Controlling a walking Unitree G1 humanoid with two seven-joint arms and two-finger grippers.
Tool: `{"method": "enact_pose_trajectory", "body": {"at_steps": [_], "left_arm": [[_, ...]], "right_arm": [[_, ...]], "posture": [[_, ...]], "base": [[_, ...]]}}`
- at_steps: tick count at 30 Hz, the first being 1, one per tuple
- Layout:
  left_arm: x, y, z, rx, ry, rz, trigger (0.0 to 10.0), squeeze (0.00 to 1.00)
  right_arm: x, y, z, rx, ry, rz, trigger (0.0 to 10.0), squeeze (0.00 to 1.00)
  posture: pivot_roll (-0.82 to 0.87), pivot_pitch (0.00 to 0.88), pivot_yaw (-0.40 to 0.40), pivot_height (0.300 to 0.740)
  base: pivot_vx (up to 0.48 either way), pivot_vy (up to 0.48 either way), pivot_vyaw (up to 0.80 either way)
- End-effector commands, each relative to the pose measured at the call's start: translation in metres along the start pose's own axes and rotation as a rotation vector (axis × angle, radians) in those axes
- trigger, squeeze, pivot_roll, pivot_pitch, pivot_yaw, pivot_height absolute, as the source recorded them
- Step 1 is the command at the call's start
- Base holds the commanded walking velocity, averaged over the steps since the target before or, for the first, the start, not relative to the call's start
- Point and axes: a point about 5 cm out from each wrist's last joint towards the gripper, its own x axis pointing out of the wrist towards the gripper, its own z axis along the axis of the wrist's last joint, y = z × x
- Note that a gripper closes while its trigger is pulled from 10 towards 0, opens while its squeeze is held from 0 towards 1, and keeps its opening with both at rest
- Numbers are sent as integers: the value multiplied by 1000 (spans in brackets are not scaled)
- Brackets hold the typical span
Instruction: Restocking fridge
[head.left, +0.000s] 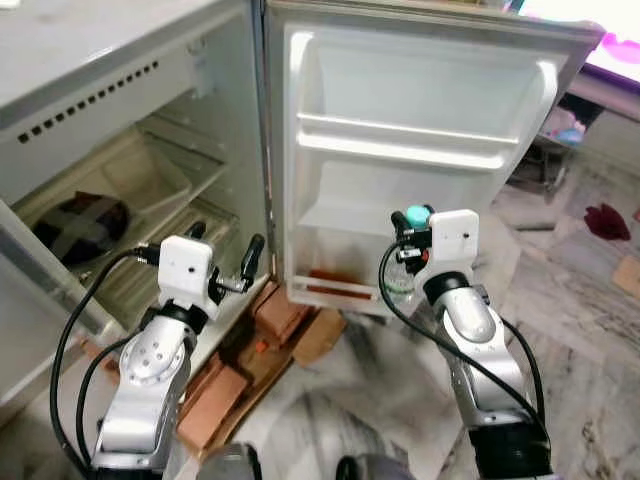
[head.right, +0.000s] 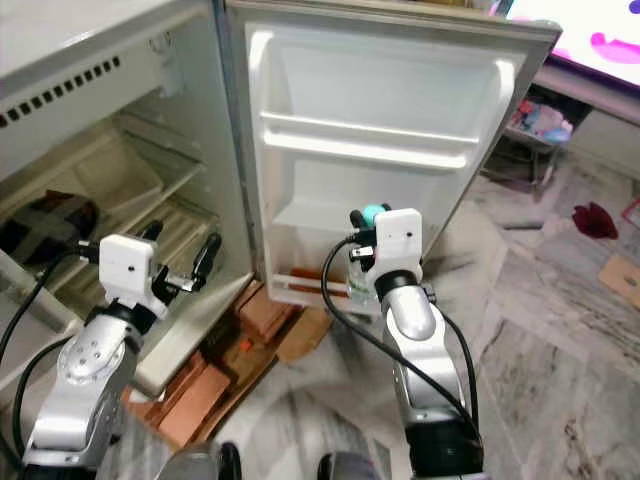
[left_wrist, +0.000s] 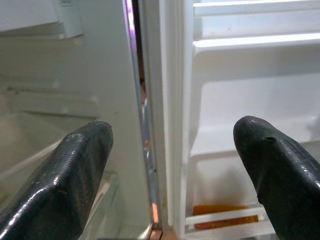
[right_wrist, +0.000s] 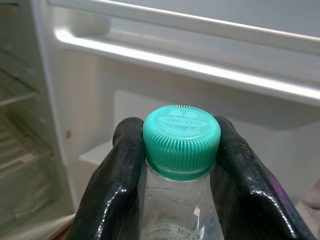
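Note:
A clear plastic bottle (right_wrist: 177, 200) with a teal cap (head.left: 415, 214) stands upright in my right gripper (right_wrist: 174, 131), which is shut on its neck just under the cap. The bottle hangs in front of the lower shelf (head.left: 335, 285) of the open white fridge door (head.left: 400, 150). My left gripper (head.left: 225, 242) is open and holds nothing. It sits at the front edge of the fridge body, near the hinge gap (left_wrist: 145, 125) between cabinet and door. The door shelves (head.right: 365, 145) look bare but for a reddish-brown thing in the bottom one.
Inside the fridge cabinet, a dark checked bundle (head.left: 80, 225) lies on a lower shelf at the left. Bricks (head.left: 240, 375) prop the fridge base on the marble floor. A red cloth (head.left: 607, 220) and cardboard (head.left: 628, 275) lie far right.

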Motion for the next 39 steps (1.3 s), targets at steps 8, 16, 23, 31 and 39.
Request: {"method": "enact_pose_trajectory", "body": {"at_steps": [8,16,23,31,39], "left_arm": [[-1,-5,5,-12,-25,-22,10000,0],[-1,-4,6,-14,-32,-13,10000,0],[-2,-1,6,-14,-23,11,10000,0],[-9,10,1,52,10,100,10000,0],[-14,15,0,65,24,123,10000,0]], "right_arm": [[1,-1,8,-7,-32,-5,10000,0],[-1,-1,7,-7,-26,-1,10000,0],[-2,6,7,33,-35,42,10000,0],[-11,27,3,88,-27,168,10000,0],[-12,32,-1,99,-11,199,10000,0]], "posture": [[32,99,-73,740],[31,102,-72,740],[35,106,-71,740],[54,121,-62,740],[64,128,-60,710]], "base": [[112,0,-552],[180,0,0],[0,0,0],[0,0,0],[0,0,0]]}}
